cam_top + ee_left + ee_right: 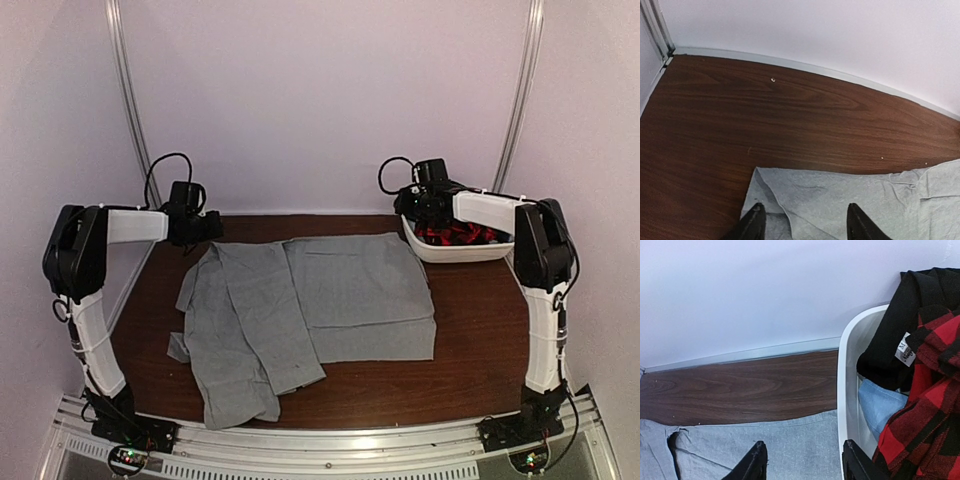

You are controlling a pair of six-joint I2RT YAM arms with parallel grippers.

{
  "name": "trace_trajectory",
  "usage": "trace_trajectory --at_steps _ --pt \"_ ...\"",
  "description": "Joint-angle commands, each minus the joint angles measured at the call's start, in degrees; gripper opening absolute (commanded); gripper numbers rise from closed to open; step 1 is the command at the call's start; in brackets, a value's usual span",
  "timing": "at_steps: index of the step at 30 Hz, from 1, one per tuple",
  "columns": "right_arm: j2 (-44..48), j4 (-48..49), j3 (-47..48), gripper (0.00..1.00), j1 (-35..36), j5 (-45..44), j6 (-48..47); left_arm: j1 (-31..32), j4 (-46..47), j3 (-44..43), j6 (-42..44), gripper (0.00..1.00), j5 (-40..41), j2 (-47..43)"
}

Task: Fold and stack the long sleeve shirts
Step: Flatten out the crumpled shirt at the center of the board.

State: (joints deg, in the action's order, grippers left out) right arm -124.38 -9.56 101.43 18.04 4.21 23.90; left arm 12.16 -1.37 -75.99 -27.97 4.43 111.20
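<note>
Top external | dk wood table [480,345] | white walls [320,100] | grey shirt [340,290] spread flat

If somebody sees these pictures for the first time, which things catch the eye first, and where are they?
A plain light-grey cloth shirt lies partly folded across the middle of the dark brown wooden table. At the far right corner a white plastic basket holds red-and-black plaid cloth. The left gripper and the right gripper hang open over the shirt's far edge.
</note>
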Motion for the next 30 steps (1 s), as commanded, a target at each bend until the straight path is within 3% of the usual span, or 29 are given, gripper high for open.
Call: trace_trajectory --at_steps 1,5,9,16,22,30 --pt "4.7 -2.4 0.5 0.59 0.9 -3.9 -2.4 -2.5 1.6 -2.9 -2.1 0.65 -3.2 -0.5" --pt "10.6 -2.5 -5.0 0.69 3.0 -5.4 -6.3 -2.6 1.6 -0.2 -1.1 0.73 -7.2 -5.2" --pt "16.1 -3.3 -13.1 0.71 6.7 -4.4 -8.9 -2.2 2.7 6.0 -2.1 0.77 -14.6 -12.2" --pt "23.1 -4.4 -29.1 0.72 12.9 0.5 -9.1 1.4 2.9 20.9 -2.4 0.80 -18.8 -25.1" --pt "25.1 -2.5 -39.4 0.71 16.2 5.7 -6.2 7.3 1.7 31.9 -3.1 0.80 -17.8 -34.2" --pt "24.6 0.9 -48.3 0.70 16.6 4.8 -3.4 15.2 -2.9 41.0 -6.8 0.82 -13.0 -41.0"
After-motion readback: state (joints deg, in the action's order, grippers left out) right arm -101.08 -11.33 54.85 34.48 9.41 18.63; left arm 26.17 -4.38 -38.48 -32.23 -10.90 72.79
